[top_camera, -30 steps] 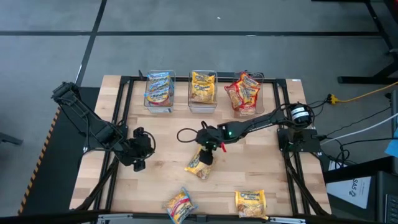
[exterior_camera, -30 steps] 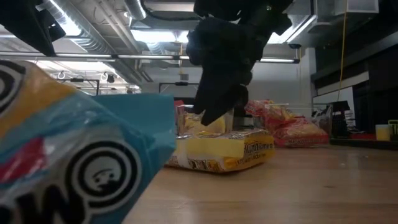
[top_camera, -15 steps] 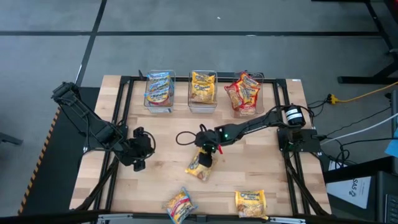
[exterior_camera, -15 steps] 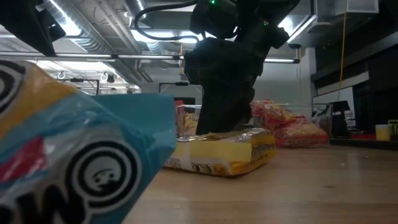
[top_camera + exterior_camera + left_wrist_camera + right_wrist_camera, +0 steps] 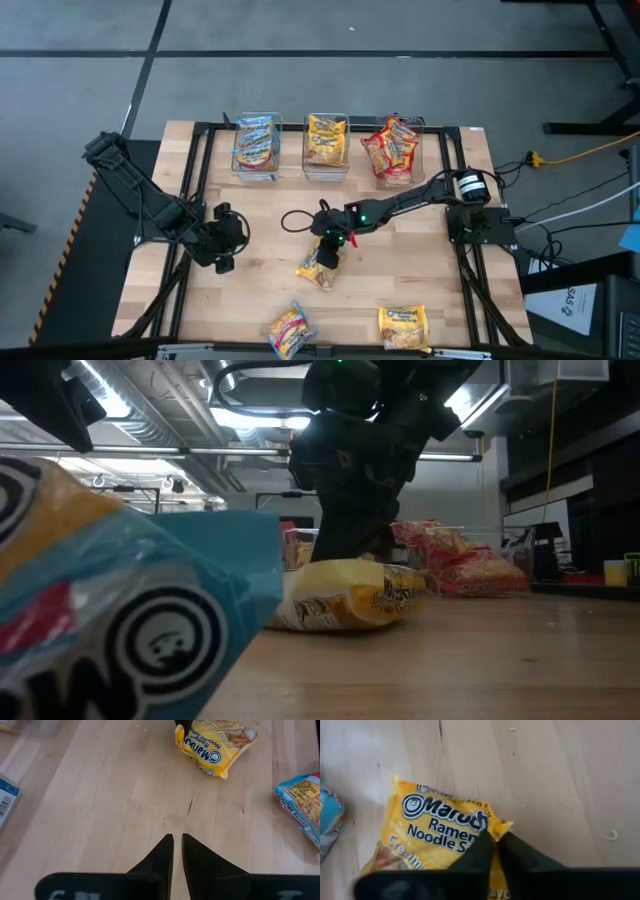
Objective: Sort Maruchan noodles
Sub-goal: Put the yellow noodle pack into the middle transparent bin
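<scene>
A yellow Maruchan noodles packet (image 5: 320,264) lies mid-table, and my right gripper (image 5: 333,243) is shut on its far end. In the right wrist view the fingertips (image 5: 493,834) meet at the packet's rim. My left gripper (image 5: 222,262) hangs shut over bare wood at the table's left, touching nothing; its fingers (image 5: 177,841) point toward the yellow packet (image 5: 215,745). A blue-trimmed packet (image 5: 290,330) and another yellow packet (image 5: 403,327) lie flat near the front edge. My right gripper pinches the yellow packet's far edge, close to a corner (image 5: 499,826), between its two fingers. The fingers slant down from the table's far right side. The wrapper bulges up below the fingers (image 5: 345,585), and the packet's near part rests on the table.
Three clear bins stand along the far edge: one with blue packets (image 5: 255,145), one with yellow (image 5: 326,140), one with red (image 5: 392,148). The blue-trimmed packet (image 5: 120,610) fills the low view's near left. Bare wood lies between the arms.
My right gripper has sunk onto the yellow packet and shut on its far edge. The packet, flat before, now bulges upward at that end and has shifted slightly toward the table's left.
</scene>
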